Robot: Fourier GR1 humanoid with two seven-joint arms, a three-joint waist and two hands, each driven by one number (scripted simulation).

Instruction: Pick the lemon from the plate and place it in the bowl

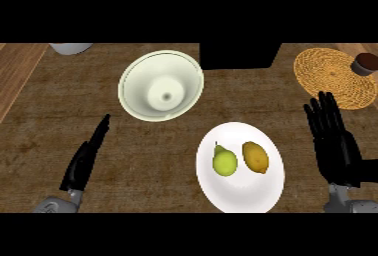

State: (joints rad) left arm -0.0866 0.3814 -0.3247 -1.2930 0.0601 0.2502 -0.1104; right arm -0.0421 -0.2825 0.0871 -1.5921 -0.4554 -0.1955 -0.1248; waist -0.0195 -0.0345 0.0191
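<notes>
Lemon [255, 157], a dull yellow-brown oval, sits on the smooth white plate [240, 200] at lower centre, just right of a green pear [224, 161] with its stem up; the glossy pale-cream bowl [161, 85], round with a small dimple at its bottom, is at upper centre, apart from the plate. Left hand [81, 162] at lower left is edge-on, fingers straight, holding nothing; right hand [336, 145] at right is flat, fingers spread, also holding nothing. Counter [148, 160] is brown wood grain; coiled wicker mat [331, 76] at upper right carries a dark round knob [364, 62].
</notes>
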